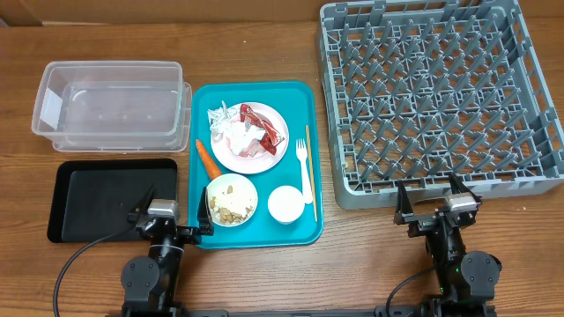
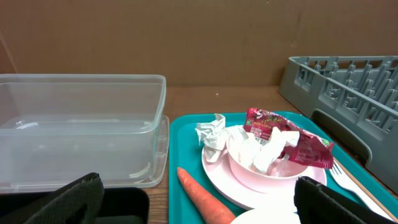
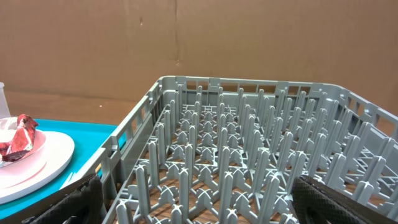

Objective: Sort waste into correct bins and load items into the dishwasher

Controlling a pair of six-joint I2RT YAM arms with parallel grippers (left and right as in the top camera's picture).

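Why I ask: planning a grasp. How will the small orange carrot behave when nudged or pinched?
The small orange carrot looks rigid and tapered, so it would likely roll in an arc. Its smooth skin may slip if pinched at the thin tip. The round pale-pink plate beside it could block pushes.

The clear tub (image 1: pixel 110 69) is sitting at the far left of the bench (image 1: pixel 264 282), with the shallow black tray (image 1: pixel 88 198) lying just in front of it. The grey dish rack (image 1: pixel 441 97) is standing at the right, its pegs upright. Between them, on a teal tray (image 1: pixel 300 97), the pale-pink plate (image 1: pixel 240 160) is carrying a small bowl (image 2: pixel 267 180) that is holding crumpled white napkins (image 1: pixel 225 123) and the red wrapper (image 1: pixel 263 123). The carrot (image 1: pixel 206 157) is lying against the plate's left edge. Nearer, a second bowl (image 1: pixel 252 189) of beige scraps (image 1: pixel 231 204) and the white cup (image 1: pixel 285 204) are sitting side by side. The fork (image 1: pixel 306 180) and the wooden stick (image 1: pixel 311 176) are lying along the right.
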